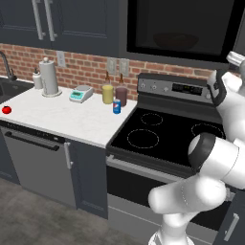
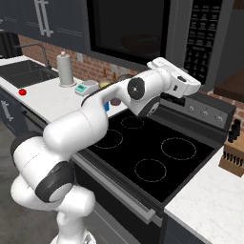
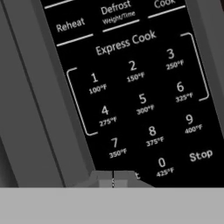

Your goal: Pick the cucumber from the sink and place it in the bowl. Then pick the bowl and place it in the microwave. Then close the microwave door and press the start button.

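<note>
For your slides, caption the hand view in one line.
Shut gripper at the microwave keypad, below the 7 key.

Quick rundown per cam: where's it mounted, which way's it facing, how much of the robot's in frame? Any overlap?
Left base view: behind the arm on its left, looking forward and down at the counter and stove; white arm at lower right.
Right base view: behind on the right, facing the stove and microwave door; arm crosses from lower left.
Hand view: on the hand, close to the microwave keypad; shut tool at bottom.
Shared: both base views show stove, paper towel roll, tomato.
</note>
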Controlling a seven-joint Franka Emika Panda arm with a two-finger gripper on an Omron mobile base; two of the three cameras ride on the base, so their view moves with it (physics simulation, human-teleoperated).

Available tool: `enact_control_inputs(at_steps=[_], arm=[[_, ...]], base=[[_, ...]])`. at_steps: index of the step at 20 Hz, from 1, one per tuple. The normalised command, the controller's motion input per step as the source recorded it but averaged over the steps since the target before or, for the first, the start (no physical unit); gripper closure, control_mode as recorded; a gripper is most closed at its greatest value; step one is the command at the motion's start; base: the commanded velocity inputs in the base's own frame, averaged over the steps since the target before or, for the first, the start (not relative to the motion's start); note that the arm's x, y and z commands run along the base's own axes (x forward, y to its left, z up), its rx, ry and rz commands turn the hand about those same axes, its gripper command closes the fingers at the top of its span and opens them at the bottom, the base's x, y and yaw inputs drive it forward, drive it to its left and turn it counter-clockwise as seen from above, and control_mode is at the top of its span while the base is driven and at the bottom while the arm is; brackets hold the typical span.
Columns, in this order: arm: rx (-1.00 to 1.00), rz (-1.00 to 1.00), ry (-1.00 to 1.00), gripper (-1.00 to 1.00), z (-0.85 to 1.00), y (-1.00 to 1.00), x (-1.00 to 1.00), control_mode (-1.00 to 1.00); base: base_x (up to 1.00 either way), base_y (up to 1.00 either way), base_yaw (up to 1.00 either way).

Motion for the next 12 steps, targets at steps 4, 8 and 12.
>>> enact_control_inputs(at_steps=[4,8,12], arm=[[0.04,0.15,0.01,1.0,-0.41,-0.3,0.71,-1.0],[0.07,0.24,0.0,1.0,-0.51,-0.31,0.7,-1.0],[0.04,0.21,0.0,1.0,-0.42,-0.12,0.51,-1.0]], base=[[0.0,0.0,0.0],[0.0,0.0,0.0],[0.0,0.0,0.0]])
